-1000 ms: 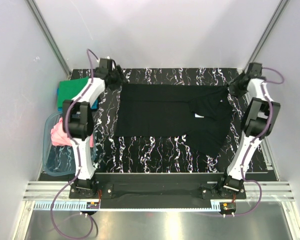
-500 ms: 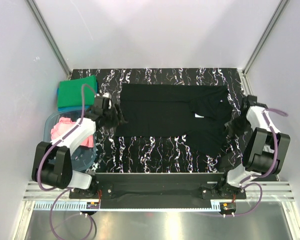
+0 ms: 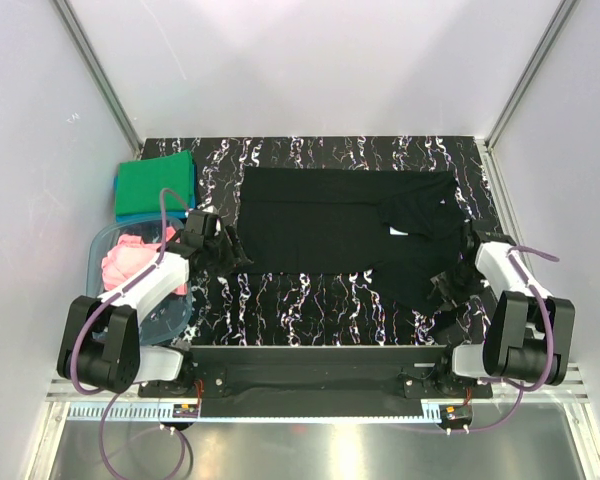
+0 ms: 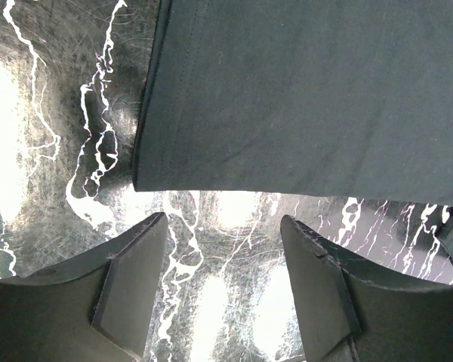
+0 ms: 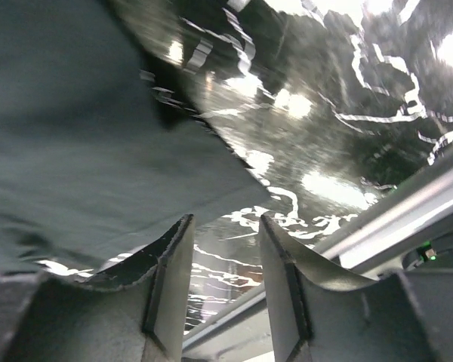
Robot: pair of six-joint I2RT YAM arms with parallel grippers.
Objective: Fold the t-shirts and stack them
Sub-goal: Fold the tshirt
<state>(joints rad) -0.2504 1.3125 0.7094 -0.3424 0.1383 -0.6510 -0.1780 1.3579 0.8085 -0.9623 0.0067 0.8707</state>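
Marbled table [image 3: 310,300]. The black t-shirt [image 3: 320,220] lies spread flat between the two grippers, not folded; its right part sits crooked.

Clear tub [image 3: 105,325], outboard of the left gripper [image 3: 230,252], holds the pink t-shirt [image 3: 128,262], crumpled. The green t-shirt [image 3: 156,182] lies folded beyond that gripper, on a sliver of blue t-shirt [image 3: 130,217].

Left gripper: jaws parted, empty; the black corner [image 4: 147,177] is just ahead of its fingertips, apart. Right gripper [image 3: 443,290]: jaws parted, empty; the hem is just ahead.

White neck label [image 3: 397,232] faces up.

We judge two shirts stacked; black and pink remain.
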